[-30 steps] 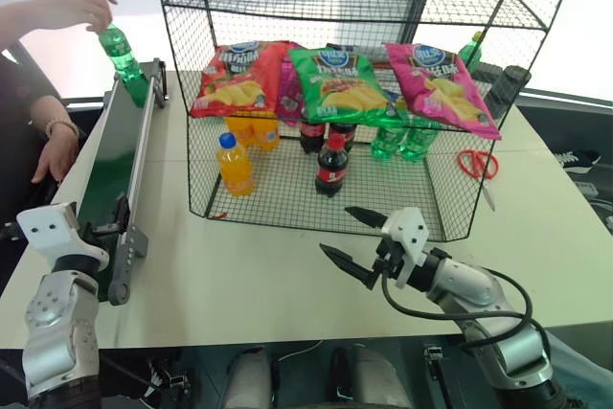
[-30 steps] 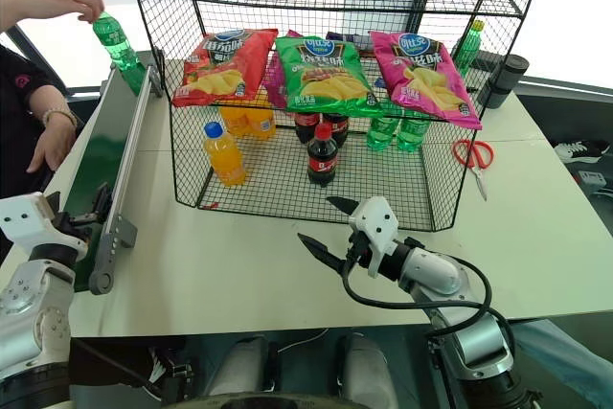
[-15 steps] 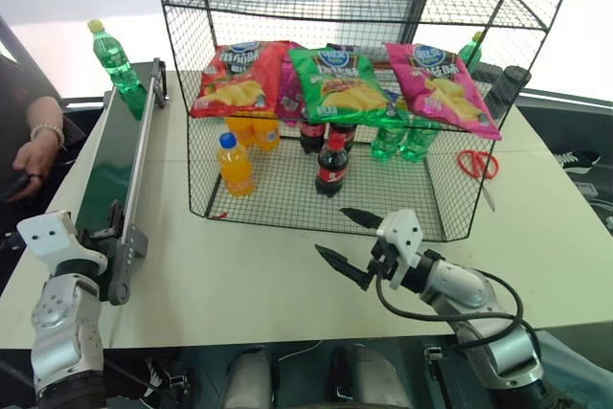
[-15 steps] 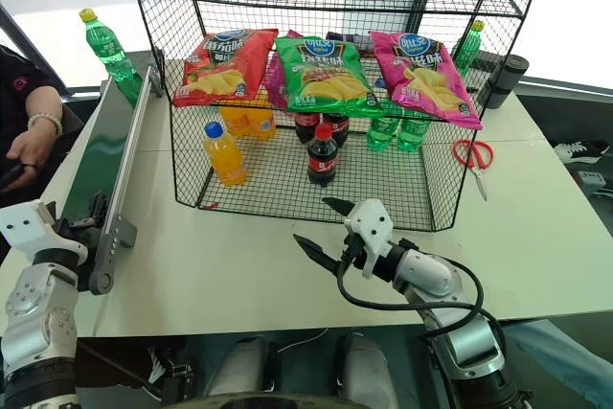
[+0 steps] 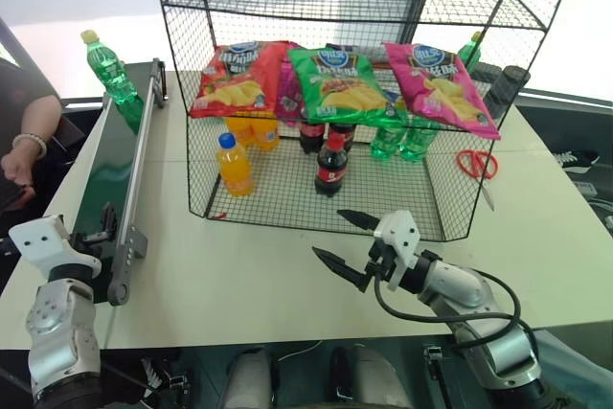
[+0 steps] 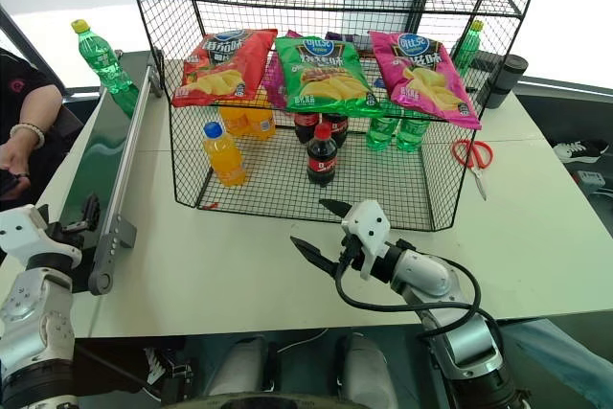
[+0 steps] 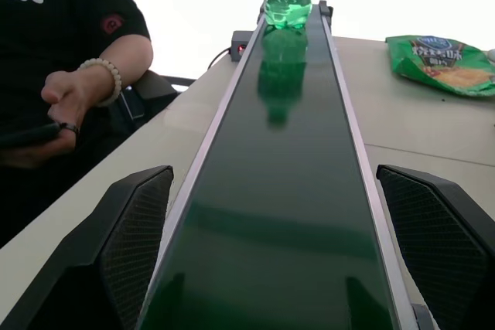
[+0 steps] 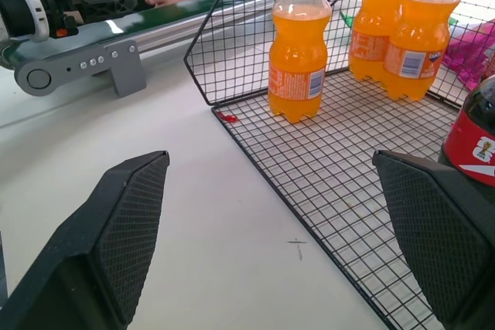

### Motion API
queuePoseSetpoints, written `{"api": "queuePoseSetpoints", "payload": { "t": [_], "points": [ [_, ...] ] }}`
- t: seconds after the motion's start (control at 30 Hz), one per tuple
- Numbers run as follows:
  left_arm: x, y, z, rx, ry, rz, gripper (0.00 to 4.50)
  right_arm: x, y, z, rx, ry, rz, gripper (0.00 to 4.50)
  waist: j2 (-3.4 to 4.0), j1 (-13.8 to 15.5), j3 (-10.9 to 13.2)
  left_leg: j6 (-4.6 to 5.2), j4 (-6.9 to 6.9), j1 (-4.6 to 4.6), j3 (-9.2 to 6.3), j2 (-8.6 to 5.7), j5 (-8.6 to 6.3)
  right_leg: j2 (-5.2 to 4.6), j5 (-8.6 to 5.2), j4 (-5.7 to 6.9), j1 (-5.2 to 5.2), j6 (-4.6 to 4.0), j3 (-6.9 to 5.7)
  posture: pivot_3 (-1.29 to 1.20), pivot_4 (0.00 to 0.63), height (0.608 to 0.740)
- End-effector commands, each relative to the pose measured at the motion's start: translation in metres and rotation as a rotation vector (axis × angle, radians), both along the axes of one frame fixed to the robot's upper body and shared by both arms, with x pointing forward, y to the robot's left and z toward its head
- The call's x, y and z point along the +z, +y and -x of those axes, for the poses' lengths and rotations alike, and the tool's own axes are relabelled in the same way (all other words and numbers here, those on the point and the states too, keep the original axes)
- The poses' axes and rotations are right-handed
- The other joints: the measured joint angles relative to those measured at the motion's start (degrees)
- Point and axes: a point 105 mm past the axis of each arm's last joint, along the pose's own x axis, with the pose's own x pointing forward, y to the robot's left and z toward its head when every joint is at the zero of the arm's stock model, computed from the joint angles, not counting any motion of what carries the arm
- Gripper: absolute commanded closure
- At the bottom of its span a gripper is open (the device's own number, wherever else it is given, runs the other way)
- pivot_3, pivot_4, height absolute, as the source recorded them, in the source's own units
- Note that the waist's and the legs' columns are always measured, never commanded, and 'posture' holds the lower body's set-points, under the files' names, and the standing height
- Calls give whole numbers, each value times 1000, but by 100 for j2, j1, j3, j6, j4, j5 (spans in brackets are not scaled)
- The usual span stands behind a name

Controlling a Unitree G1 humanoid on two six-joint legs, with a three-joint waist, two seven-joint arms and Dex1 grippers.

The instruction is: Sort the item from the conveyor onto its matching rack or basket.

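**Green soda bottle waited at the far end of the conveyor**

The green soda bottle [image 5: 110,70] stood upright on the conveyor [image 5: 107,175], at the end farthest from the robot and off to the left of the black wire rack [image 5: 316,200]. Nothing touched it. A person's hand [image 5: 21,161] rested well to the side of the belt, away from the bottle.

The left gripper [image 7: 288,256] sat at the near end of the conveyor, level with the belt and aimed straight down it, its two fingers spread wide on either side of the belt with nothing between them. The right gripper [image 5: 346,241] hovered over the white table in front of the rack, also wide apart and empty, facing the orange-drink bottle [image 8: 295,43] on the rack's bottom tier.

The bottle looked full, so it would likely feel moderately heavy for its size, with stiff walls that give a little under a squeeze. The smooth plastic and glossy label were probably slippery, and a tall narrow bottle would tip easily if nudged near the yellow cap. The best hold seemed to be across the body at or just below the label, near the middle of its mass, with the fingers closing from both sides. Other green bottles [image 5: 399,140] stood on the rack's bottom tier toward its right side, the likely matching spot.
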Motion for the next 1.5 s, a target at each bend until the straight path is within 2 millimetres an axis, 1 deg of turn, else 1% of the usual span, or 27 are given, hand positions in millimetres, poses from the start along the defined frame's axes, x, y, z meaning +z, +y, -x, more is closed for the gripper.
{"api": "queuePoseSetpoints", "payload": {
  "t": [0.03,0.47,1.13,1.5],
  "points": [
    [12,5,1,5,-39,-39,0,9,4,0,21,-36,-18,109,0,0,0,0,0,0,0,0,0,0,0,0,0,0,0,0,150,735],
    [10,6,-5,-6,-42,-45,0,11,8,0,26,-41,-28,109,-1,0,0,0,0,-1,0,1,0,-1,0,0,-1,0,-1,0,150,735],
    [12,9,-1,-4,-58,-56,0,15,7,-2,32,-38,-30,109,0,-1,0,0,0,-1,0,1,0,-11,0,0,-1,0,-2,0,150,735],
    [14,7,-3,-11,-62,-60,0,18,10,0,34,-39,-37,109,0,0,0,0,0,-2,0,1,0,-13,0,-1,-1,0,-2,0,150,735]
  ]
}}
